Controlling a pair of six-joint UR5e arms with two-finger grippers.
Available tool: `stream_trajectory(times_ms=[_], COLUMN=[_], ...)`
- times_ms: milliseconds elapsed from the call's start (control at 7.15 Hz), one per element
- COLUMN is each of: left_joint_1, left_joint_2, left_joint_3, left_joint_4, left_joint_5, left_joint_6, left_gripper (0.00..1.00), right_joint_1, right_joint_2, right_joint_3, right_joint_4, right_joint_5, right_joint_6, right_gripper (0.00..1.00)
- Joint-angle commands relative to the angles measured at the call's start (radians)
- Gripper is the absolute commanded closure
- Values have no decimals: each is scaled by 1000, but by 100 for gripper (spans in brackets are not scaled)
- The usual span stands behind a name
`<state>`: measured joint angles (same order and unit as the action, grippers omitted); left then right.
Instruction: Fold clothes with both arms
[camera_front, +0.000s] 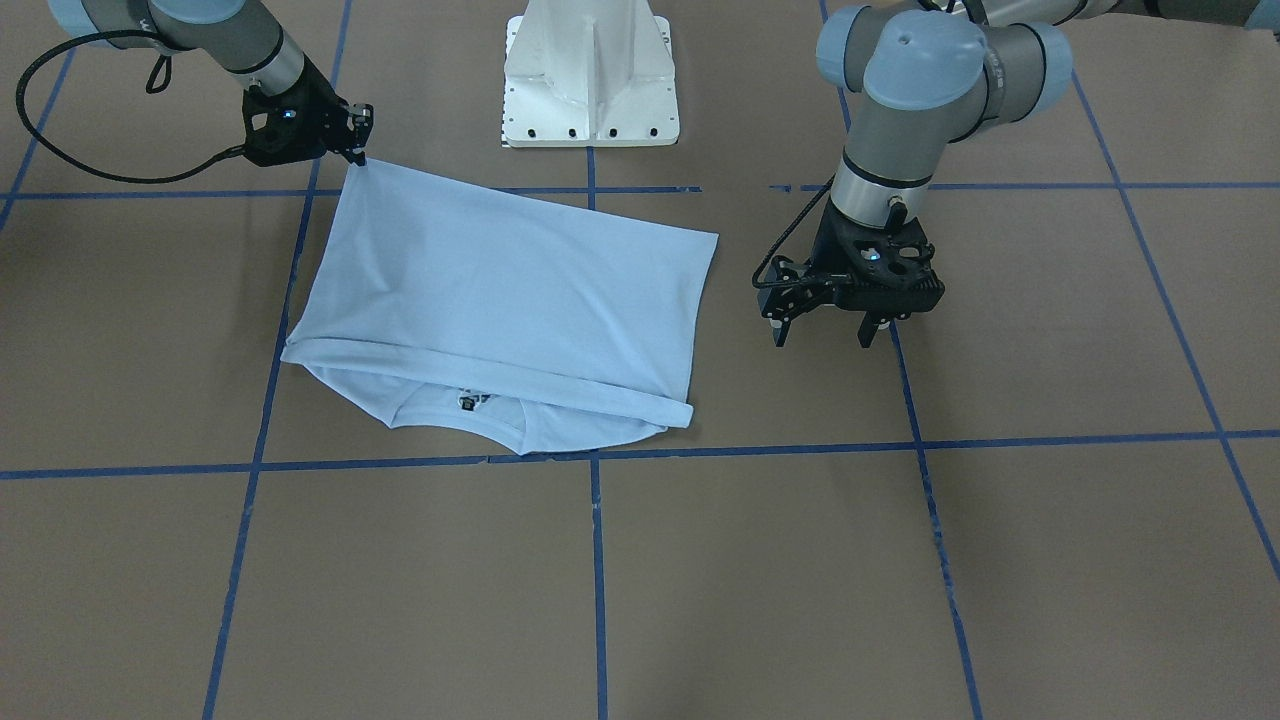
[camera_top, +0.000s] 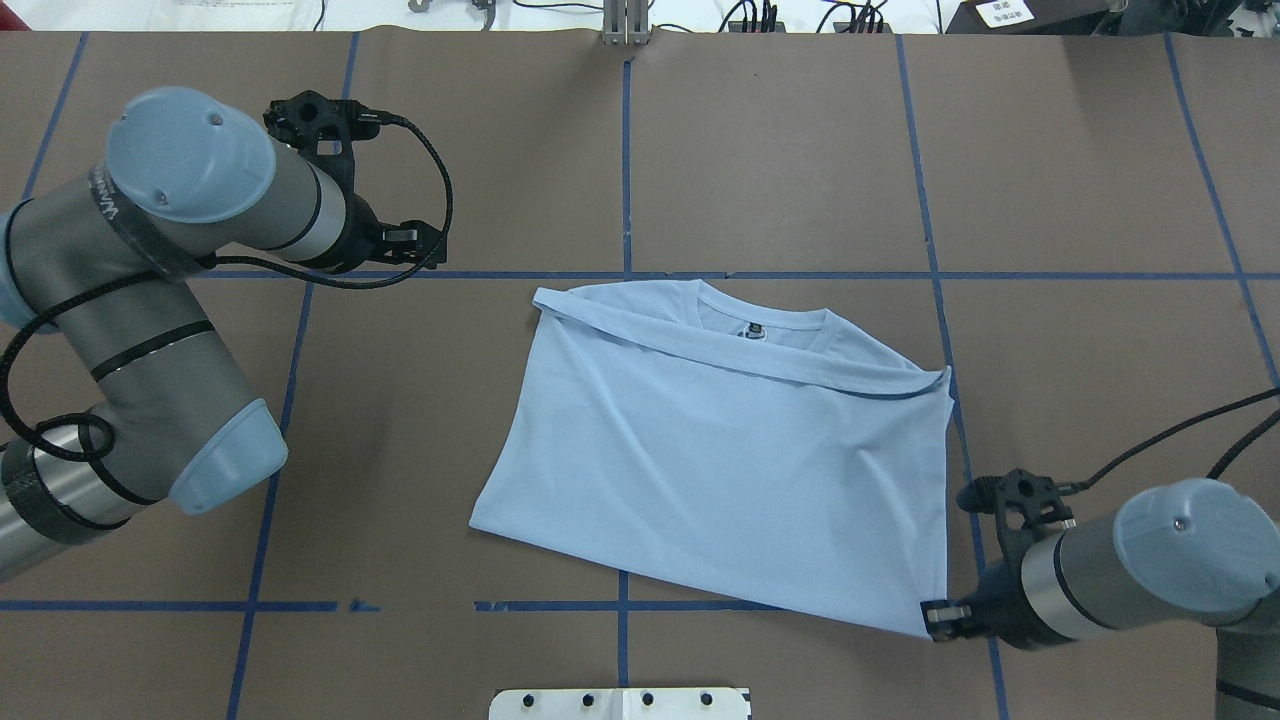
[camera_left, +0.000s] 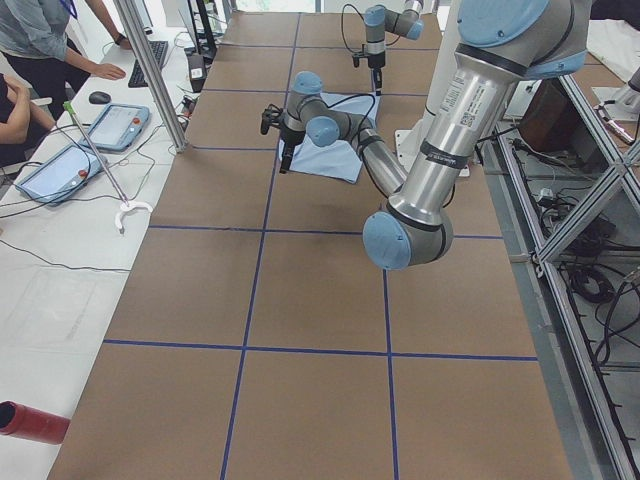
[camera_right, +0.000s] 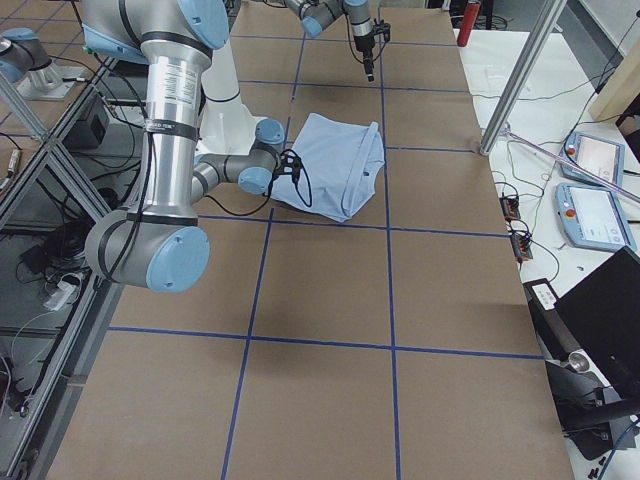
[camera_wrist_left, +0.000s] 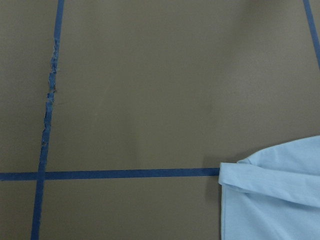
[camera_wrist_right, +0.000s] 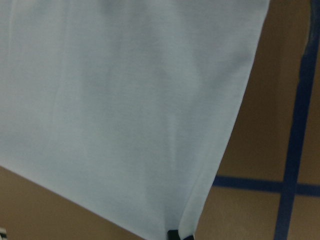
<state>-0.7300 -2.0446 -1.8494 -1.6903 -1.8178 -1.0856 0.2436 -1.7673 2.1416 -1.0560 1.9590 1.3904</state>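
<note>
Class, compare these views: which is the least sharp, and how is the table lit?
Right wrist-mounted view: softest; the T-shirt fills it at close range, and the right pincer is a dark smudge at the bottom edge. Left wrist-mounted view: crisper; the torn blue tape reads clearly. Overhead exterior view: even light, no glare or hard shadows on the table.

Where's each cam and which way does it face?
Front: across the table, facing the robot; base at top, left hand on view's right, right hand left.
Overhead: behind robot, looking down; left arm left, right arm right.
Exterior left: table end; left arm near.
Exterior right: other end; right arm near.
Left wrist: down at table, shirt corner; no hand.
Right wrist: down at shirt; fingertips at bottom.
Shared: all show the shirt.
</note>
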Motion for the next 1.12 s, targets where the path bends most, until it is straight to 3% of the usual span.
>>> stream_trajectory(times_ms=[0, 140, 420, 700, 979], left_joint_1=[6, 6, 9, 61, 215], left_joint_2=[-2, -2, 1, 38, 60], left_joint_3=[-17, -17, -19, -59, -59], left_joint_4=[-2, 0, -2, -6, -5], left_joint_5=[-2, -3, -88, -158, -100], left_joint_6=[-39, -37, -30, -109, -326], left_gripper=[0, 0, 0, 0, 0], right_joint_1=[-118, -128, -112, 39, 187], right_joint_2=[-26, -27, -26, 49, 139], right_joint_3=[43, 50, 67, 64, 54], right_joint_4=[2, 2, 2, 11, 10], right_joint_5=[12, 21, 9, 11, 3], right_joint_6=[74, 79, 93, 91, 90], right_gripper=[100, 1, 0, 0, 0])
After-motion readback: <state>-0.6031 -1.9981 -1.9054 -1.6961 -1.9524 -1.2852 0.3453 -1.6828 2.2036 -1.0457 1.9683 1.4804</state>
